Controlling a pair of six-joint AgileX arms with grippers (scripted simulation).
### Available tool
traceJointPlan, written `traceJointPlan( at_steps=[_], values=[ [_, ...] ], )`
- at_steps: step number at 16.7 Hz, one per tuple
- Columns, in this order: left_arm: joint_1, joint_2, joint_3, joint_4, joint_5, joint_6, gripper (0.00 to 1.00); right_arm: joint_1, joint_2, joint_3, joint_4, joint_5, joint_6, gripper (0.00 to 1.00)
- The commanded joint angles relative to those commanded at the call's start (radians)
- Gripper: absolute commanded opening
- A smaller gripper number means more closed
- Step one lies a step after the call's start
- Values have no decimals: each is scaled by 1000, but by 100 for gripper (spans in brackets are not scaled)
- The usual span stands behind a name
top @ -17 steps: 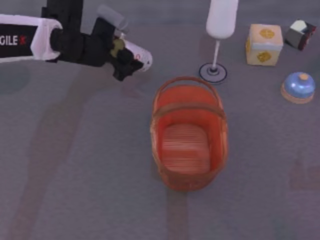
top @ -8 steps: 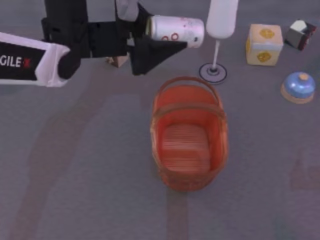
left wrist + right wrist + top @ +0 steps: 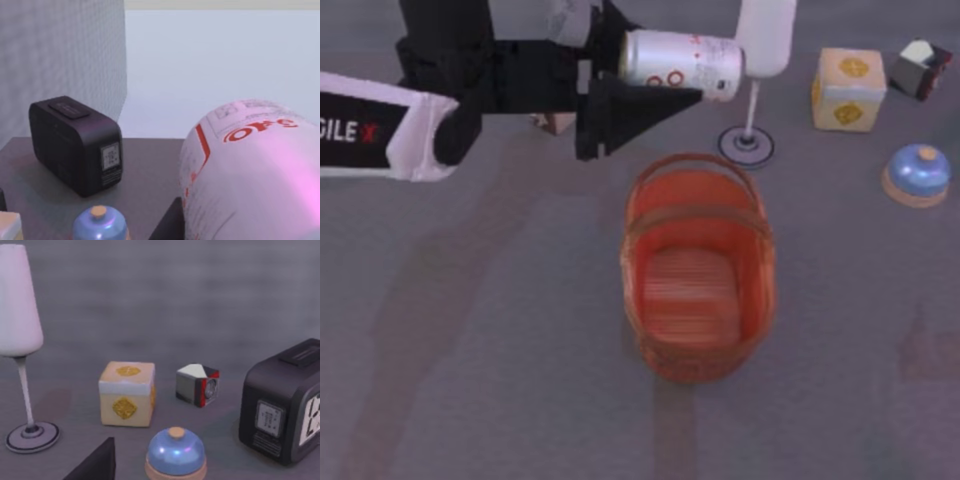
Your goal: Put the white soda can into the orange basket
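The white soda can (image 3: 682, 64), with red lettering, lies sideways in the air with my left gripper (image 3: 655, 70) shut on it. It hangs beyond the far rim of the orange basket (image 3: 761, 270), a little to its left. The can's end overlaps the wine glass in the top view. In the left wrist view the can (image 3: 250, 175) fills the lower right, with one dark finger (image 3: 170, 225) against it. The basket stands open at the table's middle, with nothing inside. My right arm is outside the top view; a dark part of its gripper (image 3: 95, 465) shows in the right wrist view.
A tall white wine glass (image 3: 762, 40) stands right behind the basket. At the back right are a cream cube with gold marks (image 3: 848, 90), a small grey and black cube (image 3: 920, 68) and a blue bell (image 3: 916, 172). A black clock (image 3: 285, 405) sits farther right.
My left gripper has lifted the can from low at the back left and carried it to the right, toward the wine glass. The basket has not moved.
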Motion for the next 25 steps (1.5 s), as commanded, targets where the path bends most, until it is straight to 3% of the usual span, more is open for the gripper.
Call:
traceJointPlan(
  at_steps=[4,11,16,25],
  values=[
    [5,40,-3,39,3,2,0,0,0,0,0,0,0,100],
    [24,243,-61,313,2,-4,0,0,0,0,0,0,0,100],
    [26,262,-68,335,2,-4,0,0,0,0,0,0,0,100],
    [26,262,-68,335,2,-4,68,0,0,0,0,0,0,100]
  ],
)
